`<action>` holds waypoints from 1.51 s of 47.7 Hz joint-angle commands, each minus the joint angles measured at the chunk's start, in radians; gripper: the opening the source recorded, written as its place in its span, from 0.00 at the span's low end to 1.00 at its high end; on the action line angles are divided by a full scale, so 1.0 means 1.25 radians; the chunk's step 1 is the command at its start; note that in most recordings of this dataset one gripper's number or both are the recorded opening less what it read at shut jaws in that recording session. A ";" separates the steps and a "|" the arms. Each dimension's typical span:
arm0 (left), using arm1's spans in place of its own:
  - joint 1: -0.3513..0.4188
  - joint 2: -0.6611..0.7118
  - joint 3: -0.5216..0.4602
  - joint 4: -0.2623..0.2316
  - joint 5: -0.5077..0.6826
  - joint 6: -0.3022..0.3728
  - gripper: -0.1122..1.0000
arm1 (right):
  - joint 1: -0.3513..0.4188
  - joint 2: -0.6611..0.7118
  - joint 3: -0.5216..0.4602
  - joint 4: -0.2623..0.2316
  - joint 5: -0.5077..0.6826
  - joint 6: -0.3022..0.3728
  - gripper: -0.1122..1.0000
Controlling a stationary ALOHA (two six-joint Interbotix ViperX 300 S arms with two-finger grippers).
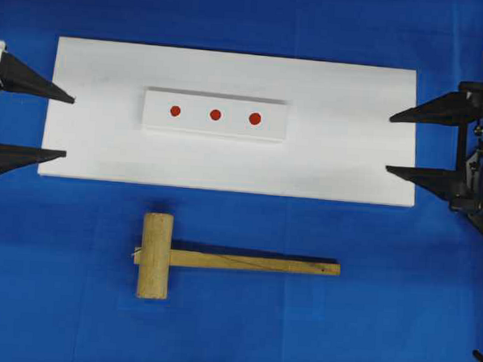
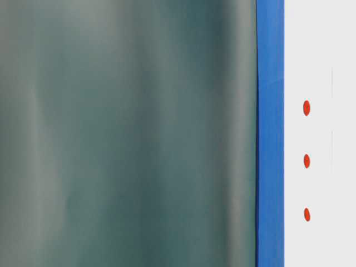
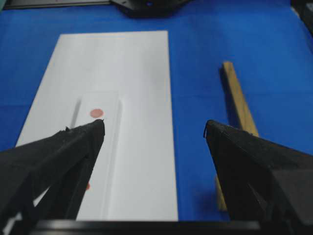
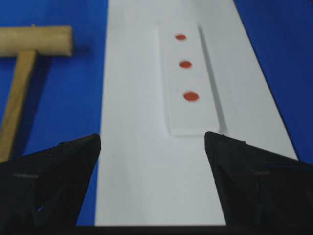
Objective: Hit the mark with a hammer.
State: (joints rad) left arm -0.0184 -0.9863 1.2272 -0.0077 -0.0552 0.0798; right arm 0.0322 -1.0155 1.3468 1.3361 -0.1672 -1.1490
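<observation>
Overhead, hammer (image 1: 221,261) fully visible; table-level cam shows only mark (image 2: 306,161).

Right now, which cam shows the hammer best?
Overhead exterior: the hammer lies whole on the blue cloth, head and handle unobstructed. The right wrist view cuts off part of its head and handle, the left wrist view shows only a stretch of handle and one end of the head, and the table-level view shows none of it.
</observation>
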 commanded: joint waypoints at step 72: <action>-0.006 -0.097 0.109 -0.002 0.033 -0.012 0.83 | -0.001 -0.064 0.048 0.005 -0.022 0.004 0.77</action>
State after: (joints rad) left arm -0.0215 -1.1137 1.3744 -0.0092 -0.0077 0.0660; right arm 0.0322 -1.1045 1.4174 1.3407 -0.1902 -1.1459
